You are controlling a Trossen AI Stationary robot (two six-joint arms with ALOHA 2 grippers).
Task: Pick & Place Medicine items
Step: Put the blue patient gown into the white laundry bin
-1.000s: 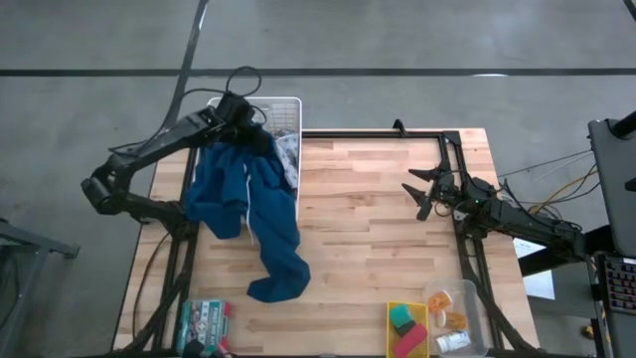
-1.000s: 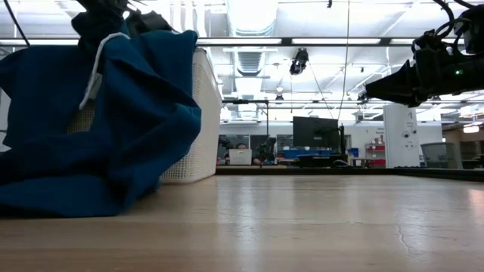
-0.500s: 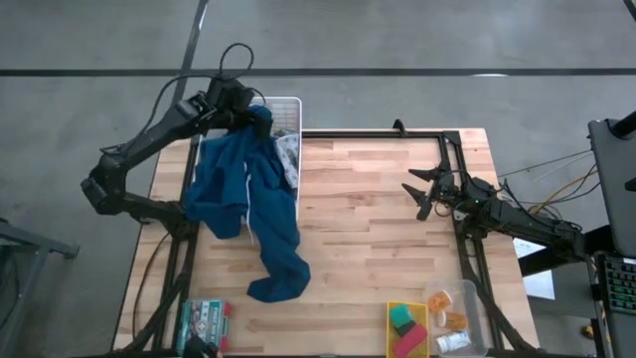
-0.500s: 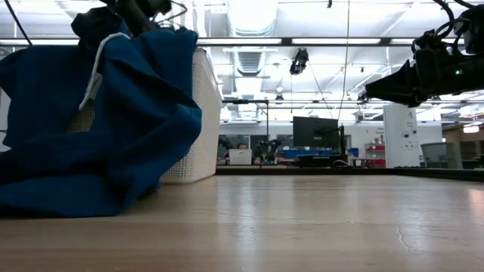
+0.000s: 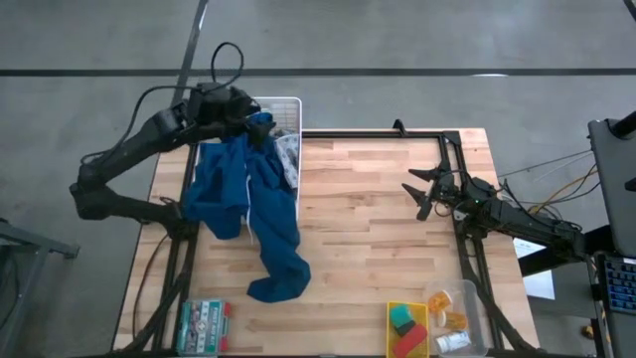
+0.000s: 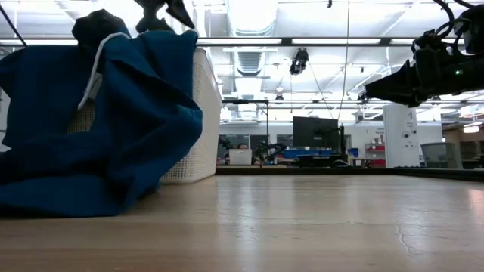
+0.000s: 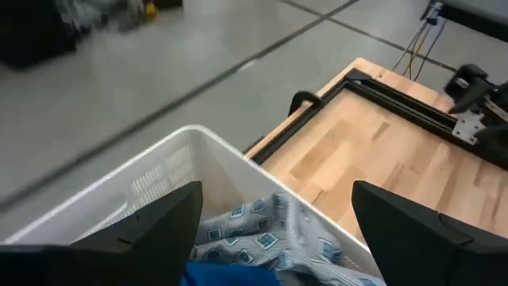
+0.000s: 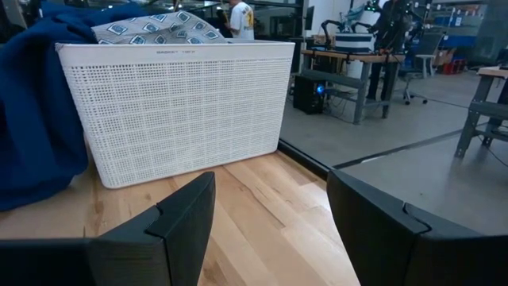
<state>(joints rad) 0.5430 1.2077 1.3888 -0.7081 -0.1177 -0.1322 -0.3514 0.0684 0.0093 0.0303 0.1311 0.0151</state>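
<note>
Blue cloth (image 5: pixel 248 209) spills out of the white mesh basket (image 5: pixel 288 107) at the table's (image 5: pixel 368 229) eleven o'clock and trails toward six, and the left gripper (image 5: pixel 241 102) hangs just above the basket's far end with its fingers spread and nothing between them, a patterned grey cloth (image 7: pixel 262 230) lying in the basket beneath it. The right gripper (image 5: pixel 422 194) hovers at about three o'clock over bare wood, its fingers parted and empty, pointing toward the basket. The medicine items sit far from both, at five o'clock: the small white carton (image 5: pixel 452 342) and the orange pieces (image 5: pixel 454 320) lie in a clear bin (image 5: pixel 475 298) beside a yellow tray (image 5: pixel 407 308) of green and pink blocks (image 5: pixel 405 330).
</note>
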